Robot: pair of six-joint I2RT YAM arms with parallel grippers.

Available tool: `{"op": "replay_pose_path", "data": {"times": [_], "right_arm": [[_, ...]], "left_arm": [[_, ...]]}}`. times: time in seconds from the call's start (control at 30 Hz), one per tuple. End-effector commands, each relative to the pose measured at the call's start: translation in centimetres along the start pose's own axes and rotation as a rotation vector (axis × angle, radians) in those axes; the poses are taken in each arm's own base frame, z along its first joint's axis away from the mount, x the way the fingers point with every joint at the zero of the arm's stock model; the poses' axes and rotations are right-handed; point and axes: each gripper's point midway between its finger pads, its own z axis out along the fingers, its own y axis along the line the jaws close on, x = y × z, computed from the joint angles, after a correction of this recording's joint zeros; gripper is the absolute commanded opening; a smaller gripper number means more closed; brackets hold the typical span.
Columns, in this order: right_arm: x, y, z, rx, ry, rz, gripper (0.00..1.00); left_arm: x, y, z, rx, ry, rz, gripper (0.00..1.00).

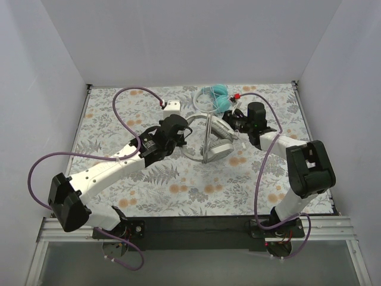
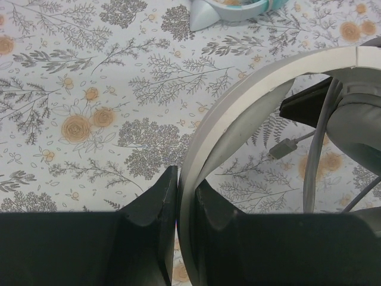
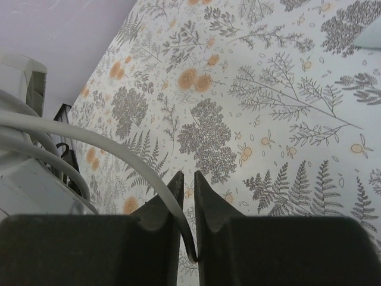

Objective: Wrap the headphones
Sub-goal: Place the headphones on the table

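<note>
Left gripper point(image 2: 186, 199): pressed together on the headband point(image 2: 238, 101) of the white pair point(image 1: 219, 149), fingers one on each face of the band. A firm pinch, no gap showing.

Right gripper point(image 3: 189, 202): fingers a sliver apart with the grey cable point(image 3: 113, 143) threaded down between them. It lies against one finger, and I cannot tell whether they bite on it or just guide it.

White pair: mid-table point(image 1: 178, 190), between the two grippers, the band standing up on edge and the cups on the right arm's side.

Teal pair point(image 1: 217, 95): at the far edge, just behind the white pair, and no gripper is on it.

Plug point(image 2: 281, 148): hanging on its cable beside the cups, loose.

Key relation: the band arcs away from the left gripper towards the right one. The cable sweeps from the cups into the right fingers, so its slack sits on the right arm's side.

Nearer arm: right for the cable, left for the frame.

Next move, as I judge it: left anchors, right carries the cable round the pair.

Teal pair: already wrapped.
</note>
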Motion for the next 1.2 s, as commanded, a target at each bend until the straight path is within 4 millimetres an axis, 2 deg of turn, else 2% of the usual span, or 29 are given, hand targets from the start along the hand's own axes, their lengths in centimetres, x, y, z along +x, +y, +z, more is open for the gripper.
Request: {"op": "replay_pose_path", "data": {"times": [0.0, 0.43, 0.67, 0.93, 1.17], "right_arm": [[1.1, 0.2, 1.1, -0.022, 0.004, 0.037, 0.18], [5.4, -1.9, 3.7, 0.023, 0.06, 0.149, 0.21], [7.6, -2.5, 4.9, 0.044, 0.095, 0.168, 0.2], [8.7, -2.0, 5.4, 0.063, 0.105, 0.161, 0.22], [9.8, -1.5, 5.9, 0.063, 0.117, 0.166, 0.22]], "left_arm": [[-2.6, -0.5, 0.2, 0.001, -0.121, -0.144, 0.0], [-0.1, 1.4, 1.5, -0.042, -0.114, -0.147, 0.0], [1.5, 2.8, 0.9, -0.043, -0.111, -0.167, 0.0], [1.8, 4.0, -0.4, -0.042, -0.128, -0.18, 0.0], [1.9, 4.7, -0.7, -0.06, -0.135, -0.189, 0.0]]}}
